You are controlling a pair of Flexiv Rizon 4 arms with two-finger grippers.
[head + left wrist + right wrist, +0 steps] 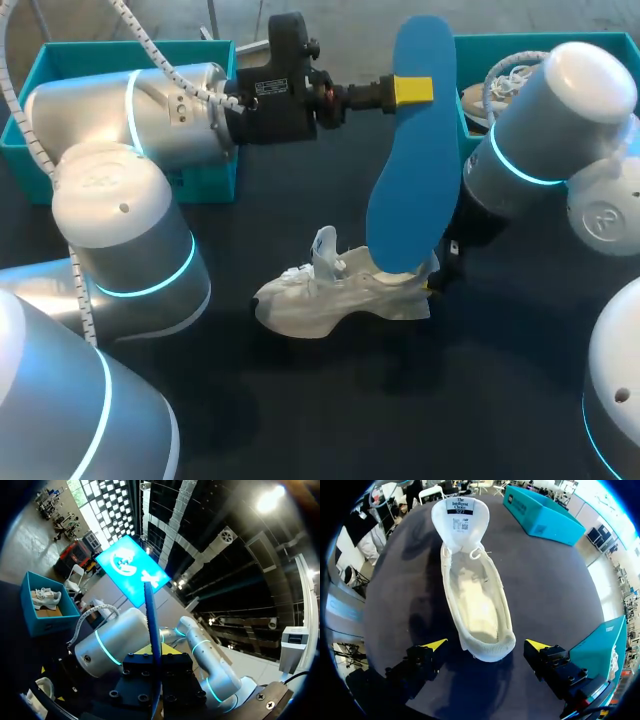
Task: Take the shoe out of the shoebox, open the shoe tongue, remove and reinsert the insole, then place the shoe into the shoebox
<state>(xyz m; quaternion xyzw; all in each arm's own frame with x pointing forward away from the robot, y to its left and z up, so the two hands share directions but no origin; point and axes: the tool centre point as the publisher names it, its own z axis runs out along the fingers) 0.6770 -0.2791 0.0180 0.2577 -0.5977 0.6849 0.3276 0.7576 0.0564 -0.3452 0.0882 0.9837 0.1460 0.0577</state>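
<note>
A blue insole (412, 150) hangs upright above the table, its lower end well above the white shoe (335, 295). My left gripper (412, 90) is shut on the insole's upper part. In the left wrist view the insole (151, 620) shows edge-on, running out from between the fingers of the left gripper (156, 667). The shoe (475, 595) lies on the dark table with its tongue (460, 517) pulled up and its inside bare. My right gripper (486, 645) stands open, one yellow tip on each side of the heel without touching it. In the head view, the insole and shoe largely hide the right gripper (440, 270).
A teal shoebox (480, 50) at the back right holds another white shoe (500, 85); it also shows as the shoebox (45, 622) in the left wrist view. A second teal box (100, 60) stands at the back left, behind my left arm.
</note>
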